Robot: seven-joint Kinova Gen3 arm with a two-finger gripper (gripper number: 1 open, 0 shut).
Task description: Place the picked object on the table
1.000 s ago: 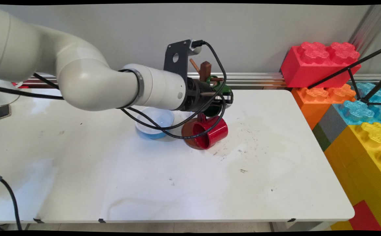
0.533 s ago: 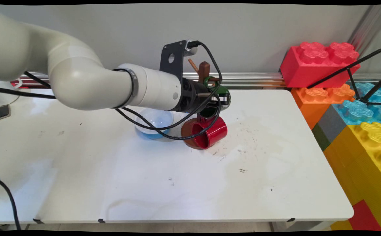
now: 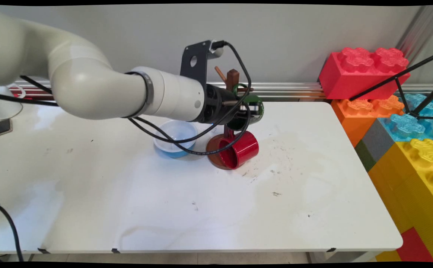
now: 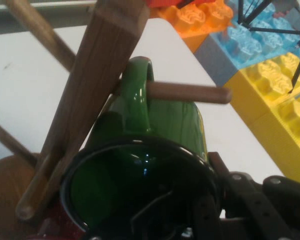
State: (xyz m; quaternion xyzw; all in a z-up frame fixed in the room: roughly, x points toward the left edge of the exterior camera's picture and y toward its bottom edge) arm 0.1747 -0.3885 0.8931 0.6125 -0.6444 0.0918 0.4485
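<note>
The black two-finger gripper (image 3: pixel 251 109) clasps the rim of a glossy green ceramic mug (image 4: pixel 155 150) whose handle is threaded on a peg of the brown wooden mug tree (image 4: pixel 97 75), above a hanging red mug (image 3: pixel 238 149), beside a pale blue bowl (image 3: pixel 175 138).

Looking like a robotics lab: white arm (image 3: pixel 89 93) trailing black cables (image 3: pixel 186 143) over a scuffed white table (image 3: pixel 201 208). Giant toy bricks (image 3: pixel 395 104) stacking up beside it, a tripod leg (image 3: pixel 398 76) crossing them.
</note>
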